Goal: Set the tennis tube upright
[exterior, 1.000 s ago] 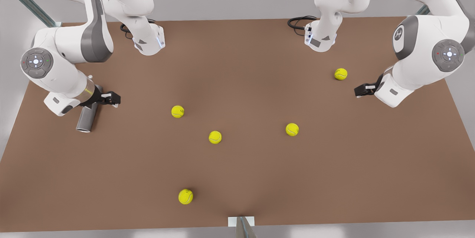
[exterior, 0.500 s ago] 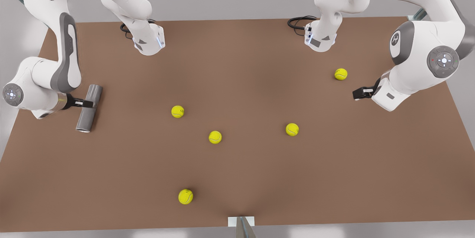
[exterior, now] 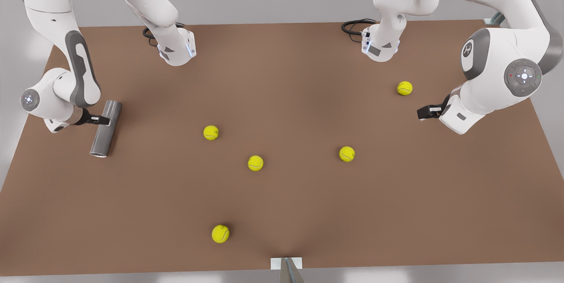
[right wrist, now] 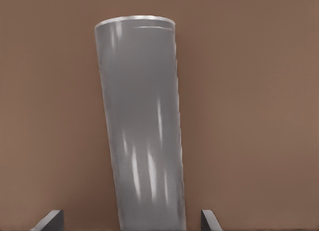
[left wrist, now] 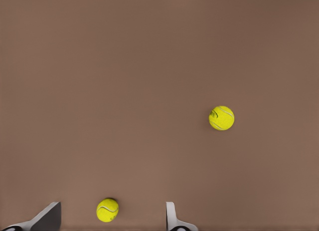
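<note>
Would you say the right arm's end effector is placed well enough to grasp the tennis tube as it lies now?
Probably yes. The right end effector sits against the side of the lying tennis tube, its fingers spread wider than the tube, with only bare table around. The left end effector waits far off.

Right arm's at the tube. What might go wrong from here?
1. Right tool is open astride the lying tennis tube, gaps both sides; one finger touching first may roll it.
2. It sits toward the tube's far end, not mid-length, so the tube may swing or slip when raised.
Left tool waits, open, over the table.
</note>
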Available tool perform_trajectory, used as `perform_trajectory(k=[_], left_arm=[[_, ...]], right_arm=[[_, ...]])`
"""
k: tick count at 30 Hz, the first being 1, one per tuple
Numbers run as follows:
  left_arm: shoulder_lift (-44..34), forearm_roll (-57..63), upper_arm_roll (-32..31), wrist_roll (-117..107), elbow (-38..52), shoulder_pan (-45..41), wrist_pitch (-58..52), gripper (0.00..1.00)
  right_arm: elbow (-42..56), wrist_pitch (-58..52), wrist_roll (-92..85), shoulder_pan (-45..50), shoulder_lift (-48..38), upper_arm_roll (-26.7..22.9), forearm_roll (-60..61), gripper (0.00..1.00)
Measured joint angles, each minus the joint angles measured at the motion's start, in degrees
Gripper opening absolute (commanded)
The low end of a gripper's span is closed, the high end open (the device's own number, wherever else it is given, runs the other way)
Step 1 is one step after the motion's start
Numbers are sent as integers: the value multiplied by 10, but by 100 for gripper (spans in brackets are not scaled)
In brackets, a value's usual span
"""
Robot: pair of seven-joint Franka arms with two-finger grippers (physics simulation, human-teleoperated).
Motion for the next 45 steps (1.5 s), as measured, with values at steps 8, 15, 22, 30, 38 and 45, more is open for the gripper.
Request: perform_trajectory(k=[8, 15, 22, 30, 38, 45], left_arm=[[1, 0, 0, 0, 0, 0, -2, 100], [4, -1, -1, 0, -1, 0, -2, 100], [5, -1, -1, 0, -1, 0, -3, 100], [6, -1, -1, 1, -1, 0, -3, 100], [9, -1, -1, 1, -1, 0, -3, 100], [10, -1, 0, 1, -2, 0, -4, 100]], right_arm=[[-5, 58, 8, -26, 47, -1, -1, 100], [-18, 63, 6, -23, 48, -1, -3, 100], [-29, 81, 6, -22, 53, -1, -42, 100], [-33, 85, 6, -26, 60, -1, -50, 100], [-32, 84, 6, -26, 69, -1, -50, 96], [-31, 85, 8, -26, 74, -2, -50, 92]])
